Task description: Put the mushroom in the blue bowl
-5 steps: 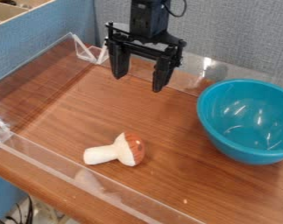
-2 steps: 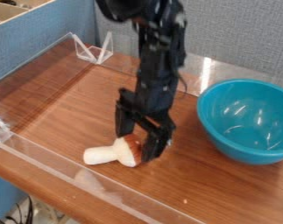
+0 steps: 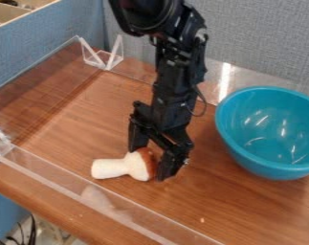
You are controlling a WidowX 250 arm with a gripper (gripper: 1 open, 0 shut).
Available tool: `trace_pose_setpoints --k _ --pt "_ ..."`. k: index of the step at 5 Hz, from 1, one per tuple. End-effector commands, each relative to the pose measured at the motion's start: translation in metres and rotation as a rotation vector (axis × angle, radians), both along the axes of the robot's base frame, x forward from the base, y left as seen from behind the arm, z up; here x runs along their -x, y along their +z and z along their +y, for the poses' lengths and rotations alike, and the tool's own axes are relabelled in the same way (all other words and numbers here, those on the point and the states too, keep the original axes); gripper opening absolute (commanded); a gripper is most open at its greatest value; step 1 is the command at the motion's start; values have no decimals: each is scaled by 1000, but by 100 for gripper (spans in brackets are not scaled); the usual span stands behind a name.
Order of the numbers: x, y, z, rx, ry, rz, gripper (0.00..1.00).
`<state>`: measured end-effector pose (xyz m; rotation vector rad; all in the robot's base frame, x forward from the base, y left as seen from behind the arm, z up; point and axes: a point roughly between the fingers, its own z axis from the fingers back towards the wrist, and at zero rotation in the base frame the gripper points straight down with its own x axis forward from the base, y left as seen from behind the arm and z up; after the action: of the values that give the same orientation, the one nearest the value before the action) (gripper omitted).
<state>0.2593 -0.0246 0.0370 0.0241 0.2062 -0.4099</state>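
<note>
Jaws wide apart around mushroom's (image 3: 142, 165) cap, gripper (image 3: 160, 161) not yet clamped. Probably light, firm; rounded cap may slip, stem at left offers straighter hold.

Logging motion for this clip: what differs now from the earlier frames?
The gripper came down from the back of the table to the mushroom, its open jaws now around the cap. Nothing has visibly been gripped or let go. The mushroom and the blue bowl stayed put.
</note>
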Motion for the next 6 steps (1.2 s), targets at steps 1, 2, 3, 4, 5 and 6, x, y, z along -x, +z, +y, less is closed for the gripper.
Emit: trace_pose_setpoints --k 1,2,3,4,5,6 --pt "-13 3 -6 6 -33 -22 0" --pt "-21 -5 -6 10 -16 -25 0" --pt "-29 -11 -4 11 9 -30 0" --pt "-37 -14 -2 10 38 -34 0" --pt "-31 -12 -1 9 33 -34 0" --pt "-23 -8 0 8 36 -35 0"
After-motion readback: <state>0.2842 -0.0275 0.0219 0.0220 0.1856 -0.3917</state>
